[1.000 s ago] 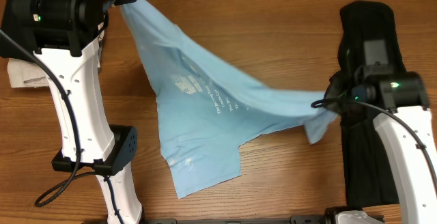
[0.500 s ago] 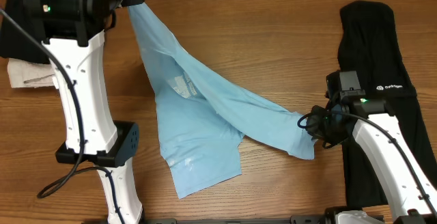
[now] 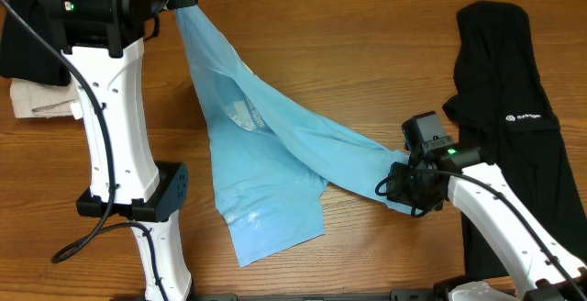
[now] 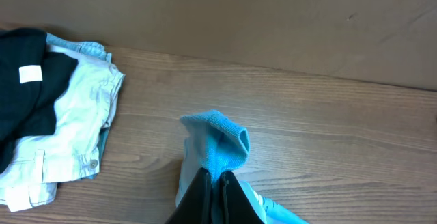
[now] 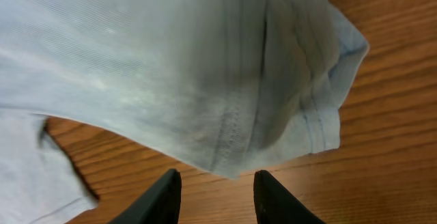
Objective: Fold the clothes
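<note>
Right hand (image 5: 218, 175): my two fingers stand apart, with bare wood showing between them and nothing gripped; the stitched edge of the light blue T-shirt (image 3: 266, 182) lies just past the tips. From above, this hand sits low over the wooden table (image 3: 367, 44) at the shirt's right-hand corner, near the front edge. The shirt's lower part lies flat on the table towards the front. From there one band of fabric runs right to my right hand, and another rises towards the far left corner. A patch of pale print (image 3: 246, 116) shows on the far band. The long black garment (image 3: 504, 81) lies along the right side, apart from the shirt, with a small white logo (image 3: 525, 116) facing up. Left hand (image 4: 215, 183): my fingers are closed tight on a bunched corner of the blue shirt, held up at the far left of the table. Beyond it to the left sits a heap of pale denim (image 4: 68, 135) with a black cloth (image 4: 27, 94) on top.
</note>
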Available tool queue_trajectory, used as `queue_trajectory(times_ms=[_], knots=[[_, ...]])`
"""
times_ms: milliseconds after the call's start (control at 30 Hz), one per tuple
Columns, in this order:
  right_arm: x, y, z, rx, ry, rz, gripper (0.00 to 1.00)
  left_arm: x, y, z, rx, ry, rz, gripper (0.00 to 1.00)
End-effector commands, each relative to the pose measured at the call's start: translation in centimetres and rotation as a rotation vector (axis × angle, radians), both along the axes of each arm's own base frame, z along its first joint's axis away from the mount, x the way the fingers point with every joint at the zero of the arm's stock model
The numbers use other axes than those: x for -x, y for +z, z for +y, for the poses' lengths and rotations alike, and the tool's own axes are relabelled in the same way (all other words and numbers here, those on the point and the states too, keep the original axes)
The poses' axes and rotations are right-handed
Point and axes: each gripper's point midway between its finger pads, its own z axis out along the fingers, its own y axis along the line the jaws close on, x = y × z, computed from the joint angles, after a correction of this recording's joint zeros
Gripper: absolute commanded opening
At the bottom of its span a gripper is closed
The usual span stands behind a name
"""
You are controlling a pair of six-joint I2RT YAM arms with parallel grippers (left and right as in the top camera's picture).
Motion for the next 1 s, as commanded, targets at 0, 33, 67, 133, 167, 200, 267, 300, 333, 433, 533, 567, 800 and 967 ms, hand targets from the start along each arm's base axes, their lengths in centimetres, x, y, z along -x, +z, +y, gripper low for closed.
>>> queue_trajectory(times_ms=[0, 33, 67, 133, 167, 200, 267, 300, 333, 433, 533, 567, 800, 967], knots=[[0.7, -0.9, 0.0, 0.008, -0.026, 0.018, 0.38, -0.1, -0.2, -0.5, 0.016, -0.005, 0.005, 0.04], [0.7, -0.9, 0.0, 0.008, -0.027, 0.017, 0.39, -0.1, -0.3, -0.6, 0.016, -0.005, 0.006, 0.04], [0.6, -0.9, 0.0, 0.004, -0.026, 0.016, 0.39, -0.1, -0.3, -0.6, 0.015, -0.006, 0.007, 0.04], [0.3, -0.9, 0.4, -0.013, -0.024, 0.003, 0.39, -0.1, -0.3, -0.8, 0.015, -0.01, 0.01, 0.04], [0.2, -0.9, 0.5, -0.015, -0.021, -0.001, 0.38, -0.1, -0.4, -0.8, 0.014, -0.01, 0.011, 0.04], [0.2, -0.9, 0.6, -0.016, -0.017, -0.004, 0.39, 0.0, -0.4, -0.8, 0.014, -0.01, 0.014, 0.04], [0.2, -1.0, 0.9, -0.019, -0.009, -0.009, 0.39, 0.0, -0.6, -0.8, 0.014, -0.01, 0.02, 0.04], [0.3, -1.1, 1.0, -0.018, -0.008, -0.009, 0.39, 0.0, -0.6, -0.8, 0.013, -0.01, 0.021, 0.04], [0.4, -1.2, 1.0, -0.018, -0.006, -0.007, 0.4, 0.0, -0.7, -0.8, 0.013, -0.01, 0.024, 0.04], [0.8, -1.8, 0.9, -0.014, -0.02, 0.006, 0.39, 0.0, -0.7, -0.8, 0.013, -0.01, 0.025, 0.04], [1.1, -2.2, 0.8, -0.013, -0.021, 0.012, 0.4, 0.0, -0.7, -0.8, 0.013, -0.01, 0.024, 0.04], [1.2, -2.3, 0.8, -0.012, -0.021, 0.013, 0.39, 0.0, -0.7, -0.8, 0.013, -0.01, 0.024, 0.04], [0.8, -2.4, 0.9, -0.014, -0.024, -0.002, 0.4, 0.0, -0.7, -0.8, 0.013, -0.01, 0.025, 0.04], [0.3, -2.3, 1.0, -0.022, -0.023, -0.024, 0.39, 0.0, -0.7, -0.8, 0.013, -0.01, 0.025, 0.04]])
